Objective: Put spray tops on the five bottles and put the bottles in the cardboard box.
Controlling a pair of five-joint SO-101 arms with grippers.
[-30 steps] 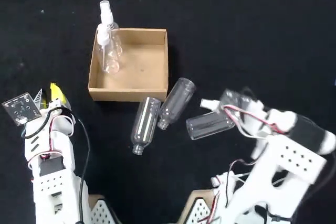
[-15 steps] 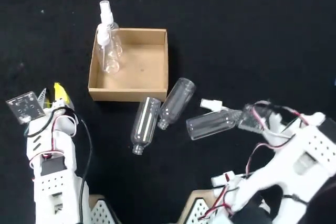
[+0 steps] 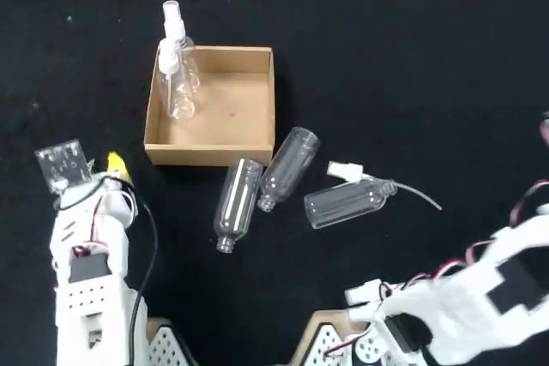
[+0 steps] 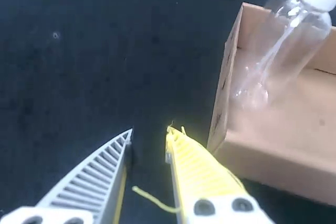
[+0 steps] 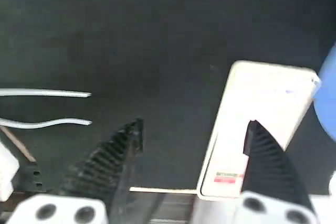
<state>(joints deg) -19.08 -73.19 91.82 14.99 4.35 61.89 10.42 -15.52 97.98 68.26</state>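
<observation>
Left tool point(image 4: 148, 132) slightly parted beside cardboard box point(image 4: 224, 103), right tool point(image 5: 194, 124) spread wide over black table point(image 5: 157, 35)

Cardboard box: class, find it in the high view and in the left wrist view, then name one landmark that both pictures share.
High view: the cardboard box sits upper left of centre on the black table, with a spray-topped bottle in its left end.
Left wrist view: the box's corner and side wall lie just beyond the left gripper.
Shared landmark: the spray-topped bottle inside the box.
</observation>
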